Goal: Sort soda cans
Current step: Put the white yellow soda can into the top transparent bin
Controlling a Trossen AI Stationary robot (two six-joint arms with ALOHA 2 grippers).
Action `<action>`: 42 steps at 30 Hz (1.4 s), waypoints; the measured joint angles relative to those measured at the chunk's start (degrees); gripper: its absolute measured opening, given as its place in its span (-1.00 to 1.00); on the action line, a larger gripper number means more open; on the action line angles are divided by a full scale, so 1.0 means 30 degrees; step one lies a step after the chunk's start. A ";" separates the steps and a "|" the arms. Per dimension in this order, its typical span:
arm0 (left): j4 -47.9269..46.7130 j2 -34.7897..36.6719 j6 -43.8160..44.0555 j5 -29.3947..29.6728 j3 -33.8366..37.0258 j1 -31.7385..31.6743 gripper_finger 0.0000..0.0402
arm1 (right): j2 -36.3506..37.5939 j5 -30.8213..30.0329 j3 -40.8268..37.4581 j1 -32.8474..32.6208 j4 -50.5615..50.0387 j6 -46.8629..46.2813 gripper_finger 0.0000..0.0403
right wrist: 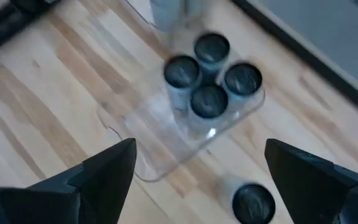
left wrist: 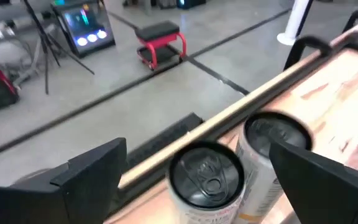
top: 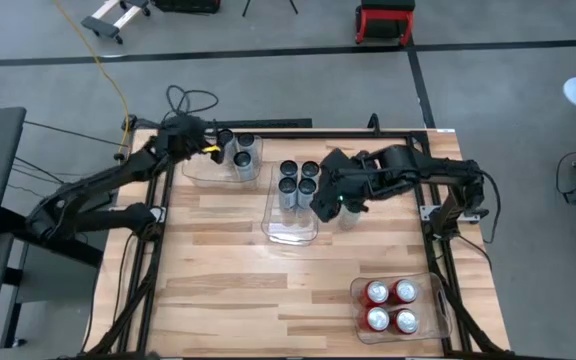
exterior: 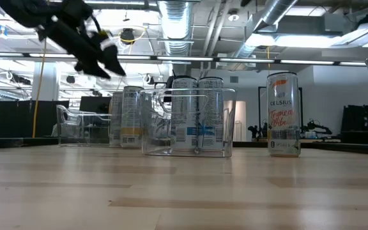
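Note:
Silver-grey soda cans (top: 243,152) stand upright in a clear bin (top: 203,175) at the far left. My left gripper (top: 211,150) hovers open just above them; its fingers (left wrist: 92,177) flank two can tops (left wrist: 207,174) without touching. Several dark-topped cans (top: 298,178) stand in the middle bin (top: 290,228). A lone pale can (top: 349,216) stands on the table right of that bin. My right gripper (top: 326,205) hangs open high above that bin and the lone can (right wrist: 252,202). Several red cans (top: 390,305) fill the near-right bin.
The near half of the middle bin (right wrist: 160,146) holds nothing. Bare wooden tabletop (top: 228,290) stretches across the near left and centre. A black frame rail (top: 408,132) runs along the table's far edge. The room lies beyond the table.

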State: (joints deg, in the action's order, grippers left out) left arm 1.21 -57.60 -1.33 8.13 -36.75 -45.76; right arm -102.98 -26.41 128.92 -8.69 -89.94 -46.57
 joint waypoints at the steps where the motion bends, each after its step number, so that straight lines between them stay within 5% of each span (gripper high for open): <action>1: -0.0459 0.0644 -0.0075 0.0067 -0.0149 0.0000 0.95 | 0.0024 0.0309 -0.0228 0.0358 -0.0009 0.0094 0.85; 9: -0.3741 0.5833 0.1895 -0.0546 -0.1201 0.0149 0.95 | 0.0608 0.3454 -0.5518 0.2924 -0.0038 0.1988 0.79; 15: -0.5346 0.8061 0.3893 -0.1680 -0.1225 0.1106 0.95 | 0.2047 0.3860 -0.9430 0.3430 -0.0046 0.2185 0.79; 22: -0.6033 0.8285 0.4213 -0.1679 -0.1225 0.2591 0.95 | 0.4449 0.4069 -1.2577 0.4101 0.1076 0.1628 0.79; 27: -0.5912 0.8153 0.4871 -0.1671 -0.1225 0.3152 0.95 | 0.5933 0.6509 -1.3967 0.4584 0.3909 0.2185 0.91; 42: -0.5987 0.8388 0.6084 -0.1904 -0.1218 0.5652 0.95 | 0.5777 0.8925 -1.7966 0.5268 0.6586 0.2687 0.98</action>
State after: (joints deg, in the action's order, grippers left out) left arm -16.75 -32.44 16.93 2.42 -40.40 -28.80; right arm -85.65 0.36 75.03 7.11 -70.18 -38.51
